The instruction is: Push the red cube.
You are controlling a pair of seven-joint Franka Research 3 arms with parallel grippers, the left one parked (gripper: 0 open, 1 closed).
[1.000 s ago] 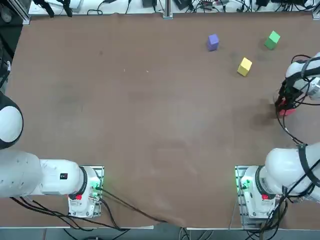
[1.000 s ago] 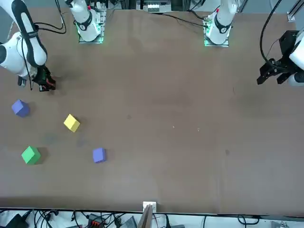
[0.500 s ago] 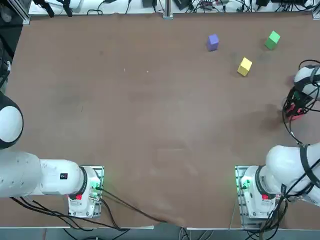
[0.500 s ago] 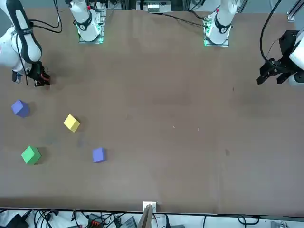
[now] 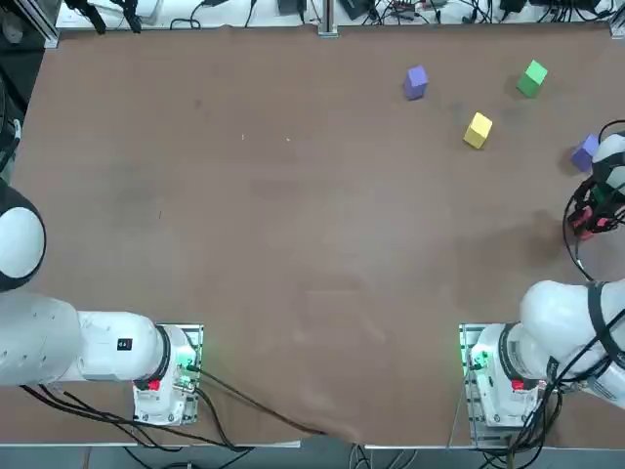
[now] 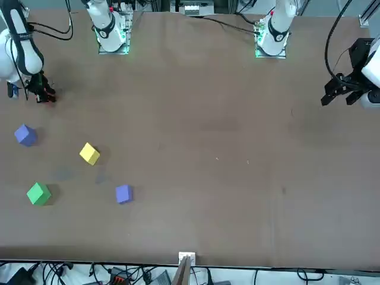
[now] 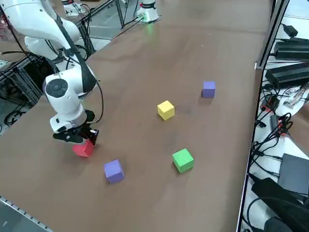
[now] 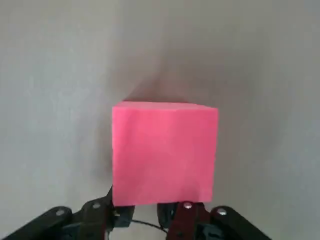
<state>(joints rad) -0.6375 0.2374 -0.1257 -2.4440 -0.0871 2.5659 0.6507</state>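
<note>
Right side view: my right claw point(image 7: 91, 135) was at the red cube point(image 7: 83, 148) on the worktop point(image 7: 159, 63).
The claw was closed down narrow, with nothing pinched in it; in my wrist view its tips met the edge of the cube's near face, though I could not tell whether they pressed on it. I judged the cube light and stiff, its plain matte sides likely to slide without denting. Flat, low contact at the middle of one side would have suited a push; off-centre, it might have swivelled. Should a hold have been wanted, two opposite sides were the place. Wrist and cables hid much of the cube from overhead, the front view showed barely a trace of it, and its underside was out of sight.
</note>
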